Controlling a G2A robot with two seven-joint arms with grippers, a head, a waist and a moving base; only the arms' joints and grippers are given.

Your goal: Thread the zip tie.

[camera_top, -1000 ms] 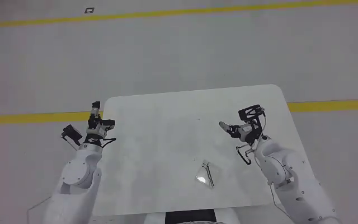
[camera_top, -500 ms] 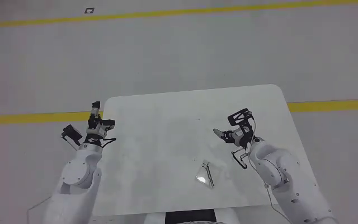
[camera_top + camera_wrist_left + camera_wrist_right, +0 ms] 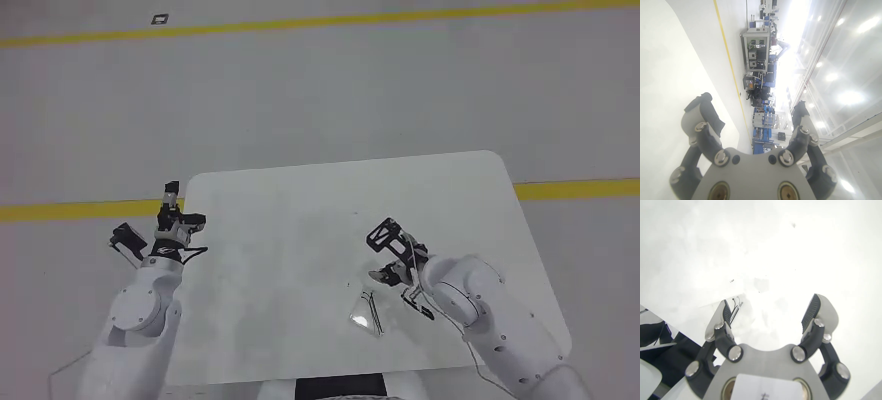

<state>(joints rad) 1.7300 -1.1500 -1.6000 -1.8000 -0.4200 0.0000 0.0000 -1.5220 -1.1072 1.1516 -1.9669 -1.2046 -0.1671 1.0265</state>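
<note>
zip tie (image 3: 368,310) near table (image 3: 280,220) front edge, right end effector (image 3: 381,256) just beside

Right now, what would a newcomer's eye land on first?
The zip tie lies by the near edge of the white table. The right gripper hangs open close to it, not touching. The left gripper, also open, is out past the table's left edge.
</note>
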